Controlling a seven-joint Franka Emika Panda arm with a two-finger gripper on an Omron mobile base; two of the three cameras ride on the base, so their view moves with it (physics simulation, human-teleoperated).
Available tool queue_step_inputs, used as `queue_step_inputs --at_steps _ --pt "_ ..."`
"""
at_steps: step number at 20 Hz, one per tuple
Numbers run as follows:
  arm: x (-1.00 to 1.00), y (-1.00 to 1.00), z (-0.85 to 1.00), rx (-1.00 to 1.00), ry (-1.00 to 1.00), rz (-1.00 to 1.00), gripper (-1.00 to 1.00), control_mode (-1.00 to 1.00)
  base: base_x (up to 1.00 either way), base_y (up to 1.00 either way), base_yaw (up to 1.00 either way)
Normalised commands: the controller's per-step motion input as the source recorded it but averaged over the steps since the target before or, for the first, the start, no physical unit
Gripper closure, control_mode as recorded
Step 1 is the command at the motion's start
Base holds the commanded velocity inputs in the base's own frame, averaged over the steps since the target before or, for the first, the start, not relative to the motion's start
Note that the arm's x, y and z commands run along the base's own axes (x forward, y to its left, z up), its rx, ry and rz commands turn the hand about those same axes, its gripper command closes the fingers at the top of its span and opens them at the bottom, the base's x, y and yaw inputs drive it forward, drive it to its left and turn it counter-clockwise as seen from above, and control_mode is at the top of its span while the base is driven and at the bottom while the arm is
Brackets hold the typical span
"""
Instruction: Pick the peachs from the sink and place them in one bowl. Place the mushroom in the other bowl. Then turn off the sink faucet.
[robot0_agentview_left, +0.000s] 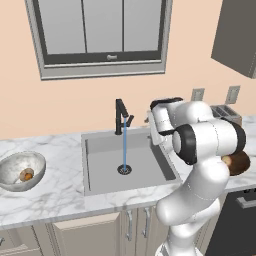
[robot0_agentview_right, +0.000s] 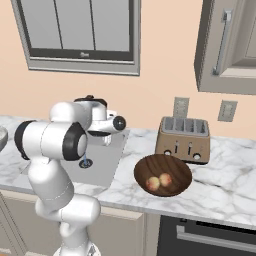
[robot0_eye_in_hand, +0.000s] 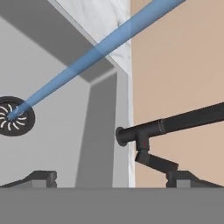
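Water (robot0_agentview_left: 124, 145) is seen streaming from the black sink faucet (robot0_agentview_left: 120, 116) onto the drain (robot0_agentview_left: 124, 169) of the sink (robot0_agentview_left: 100, 175). The pincer (robot0_eye_in_hand: 111, 178), spread wide and holding nothing, is poised beside the faucet's side lever (robot0_eye_in_hand: 156, 161). Two peaches (robot0_agentview_right: 159, 182) lie in the wooden bowl (robot0_agentview_right: 162, 175) at 3 o'clock of the sink; the mushroom (robot0_agentview_left: 27, 175) sits in the speckled bowl (robot0_agentview_left: 21, 170) at 9 o'clock, on the marble tabletop (robot0_agentview_left: 55, 192).

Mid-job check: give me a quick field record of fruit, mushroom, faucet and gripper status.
peaches: both in the wooden bowl, peaches side by side
mushroom: mushroom in the speckled bowl
sink: sink holds no produce
faucet: faucet running, water stream hitting the drain
gripper: gripper open, near the faucet lever, not touching
remaining: turn off faucet
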Motion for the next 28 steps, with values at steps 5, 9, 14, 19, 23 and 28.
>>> queue_step_inputs --at_steps 5,9,14,19,23,28 --pt "0.03 0.18 0.00 0.00 0.00 0.01 -1.00 -1.00 0.00 0.00 0.00" --pt "0.16 0.04 0.00 0.01 0.00 0.01 -1.00 -1.00 0.00 0.00 0.00" --pt "0.22 0.00 -0.01 0.02 0.00 0.00 -1.00 -1.00 0.00 0.00 0.00" --pt "0.06 0.07 -0.08 0.00 0.00 0.00 -1.00 -1.00 0.00 0.00 0.00" --pt "0.09 0.19 -0.09 0.00 0.00 0.01 -1.00 -1.00 0.00 0.00 0.00" --pt "0.25 0.00 -0.09 0.02 0.00 0.00 -1.00 -1.00 0.00 0.00 0.00"
